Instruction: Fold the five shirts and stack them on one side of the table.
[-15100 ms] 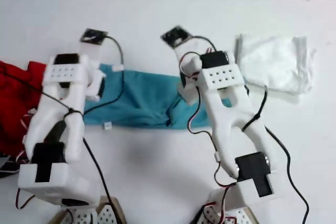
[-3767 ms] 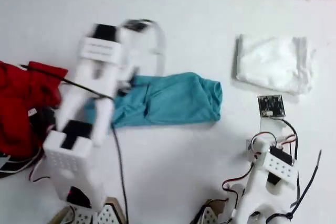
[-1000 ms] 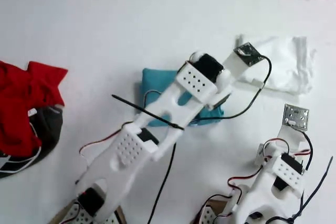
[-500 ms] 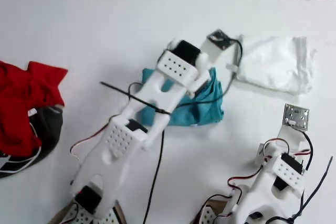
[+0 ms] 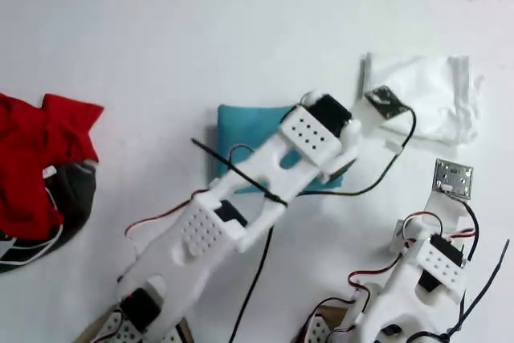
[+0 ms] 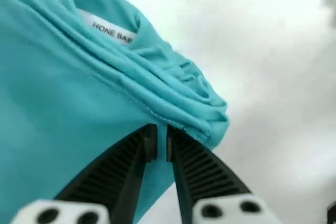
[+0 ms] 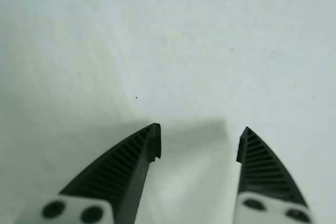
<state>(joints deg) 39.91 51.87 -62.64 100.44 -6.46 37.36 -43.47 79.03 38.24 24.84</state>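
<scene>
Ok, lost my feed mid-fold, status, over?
Left gripper shut at edge of teal shirt. Right gripper open over table. Teal shirt folded, not yet on white shirt. Red shirt well aside.

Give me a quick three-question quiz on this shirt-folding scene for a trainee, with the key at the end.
1. True or false: the teal shirt lies stacked on top of the white shirt.
2. Which shirt is at the tips of the left gripper? A) red B) teal C) white
3. Fill in: the right gripper hangs ____ over the bare table.
Key: 1 false, the two shirts lie side by side; 2 B; 3 open.
</scene>
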